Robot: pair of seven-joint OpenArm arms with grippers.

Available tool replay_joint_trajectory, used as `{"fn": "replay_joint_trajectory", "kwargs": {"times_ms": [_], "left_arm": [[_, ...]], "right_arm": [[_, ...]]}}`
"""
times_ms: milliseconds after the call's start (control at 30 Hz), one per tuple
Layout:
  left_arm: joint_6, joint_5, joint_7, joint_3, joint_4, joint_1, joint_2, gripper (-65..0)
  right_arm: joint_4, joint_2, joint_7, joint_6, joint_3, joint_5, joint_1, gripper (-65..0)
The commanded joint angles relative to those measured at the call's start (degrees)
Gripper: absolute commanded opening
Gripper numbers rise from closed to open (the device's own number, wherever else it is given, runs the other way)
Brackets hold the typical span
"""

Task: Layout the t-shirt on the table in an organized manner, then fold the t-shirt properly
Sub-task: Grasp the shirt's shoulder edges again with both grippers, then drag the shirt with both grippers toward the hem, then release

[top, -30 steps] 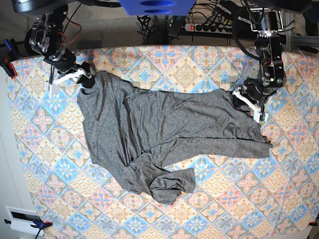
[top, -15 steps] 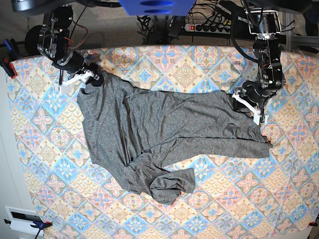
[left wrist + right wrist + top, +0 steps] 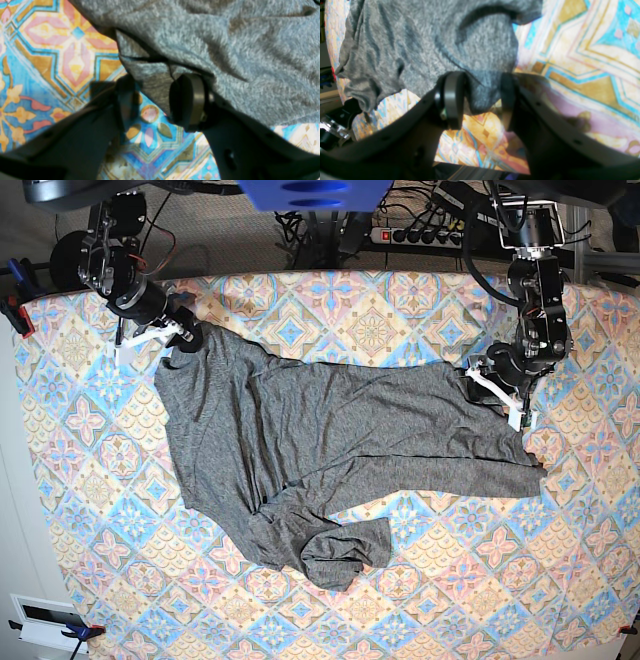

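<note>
Base view shows you one desk (image 3: pixel 90 480) under a cloth of blue, pink and cream diamond tiles with floral medallions. Behind its far edge lies dark floor with a tangle of cables and one power strip (image 3: pixel 420 235). A blue plate (image 3: pixel 315 192) hangs at the top centre.

You have one t-shirt (image 3: pixel 320 450), dark heather grey, spread crumpled across the middle of the desk, with one sleeve reaching toward the left arm's side and a bunched fold near the front edge.

Two arms are in view. Your left gripper (image 3: pixel 150 102) sits at the shirt's edge with its jaws parted; a flap of grey fabric hangs between them, but whether they pinch it you cannot tell. Your right gripper (image 3: pixel 480 100) also has its jaws apart, straddling a fold of the shirt's corner that lies between the pads, not visibly clamped.
</note>
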Motion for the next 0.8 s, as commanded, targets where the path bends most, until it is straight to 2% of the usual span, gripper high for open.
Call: {"fn": "replay_joint_trajectory", "kwargs": {"times_ms": [0, 67, 133, 167, 233, 400, 533, 667, 767], "left_arm": [[0.1, -0.2, 0.5, -0.3, 0.5, -0.5, -0.6, -35.5], [0.1, -0.2, 0.5, -0.3, 0.5, -0.5, -0.6, -39.3], [0.0, -0.4, -1.5, -0.3, 0.6, -0.5, -0.6, -48.6], [0.0, -0.4, -3.4, -0.3, 0.6, -0.3, -0.5, -53.5], [0.1, 0.0, -5.5, -0.3, 0.6, -0.2, -0.5, -64.8], [0.1, -0.4, -5.4, -0.4, 3.2, 0.4, -0.8, -65.0], [0.0, -0.4, -5.5, -0.4, 11.2, 3.2, -0.9, -65.0], [-0.1, -0.4, -5.3, -0.4, 18.1, 4.1, -0.9, -65.0], [-0.1, 0.0, -2.4, -0.5, 17.9, 1.0, -0.9, -65.0]], "right_arm": [[0.4, 0.2, -0.6, -0.2, 0.1, -0.5, -0.3, -42.4], [0.4, -0.2, -0.6, -0.2, -0.1, -0.5, -0.3, -49.8], [0.4, -0.3, -0.6, -0.2, -1.2, -0.5, -0.3, -61.8], [0.4, -0.3, -0.6, -0.2, -1.7, -0.5, -0.3, -65.0], [1.4, -0.3, -0.6, -0.2, -3.2, -0.5, -0.5, -63.1], [7.4, -0.2, -0.6, -0.2, -3.9, -0.5, -0.5, -65.0], [14.1, -0.2, -0.6, -0.2, -3.9, -0.5, -0.6, -65.0], [15.1, -0.1, -0.6, -0.2, -3.9, -0.5, -0.3, -65.0], [15.0, -0.1, -0.6, -0.2, -5.6, -0.5, 4.4, -65.0]]}}
